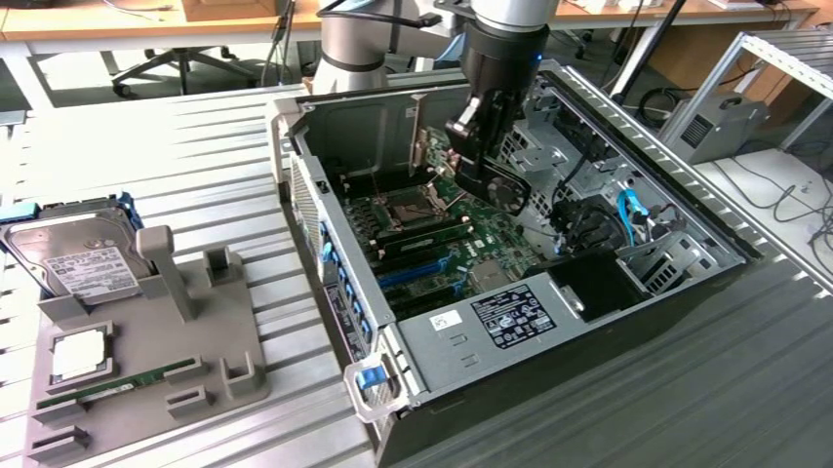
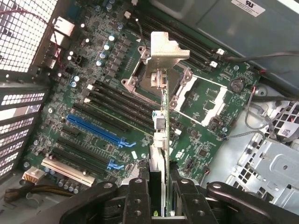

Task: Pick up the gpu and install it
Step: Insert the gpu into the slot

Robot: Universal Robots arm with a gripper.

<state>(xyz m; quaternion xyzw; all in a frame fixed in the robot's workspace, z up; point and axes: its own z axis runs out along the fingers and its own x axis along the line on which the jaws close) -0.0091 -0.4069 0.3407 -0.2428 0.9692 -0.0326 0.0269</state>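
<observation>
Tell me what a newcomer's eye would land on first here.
The open computer case lies mid-table, its motherboard exposed. Above it the arm's pincer grips the gpu edge-on over the board. At the exterior view's left, a grey tray carries a hard drive.
</observation>
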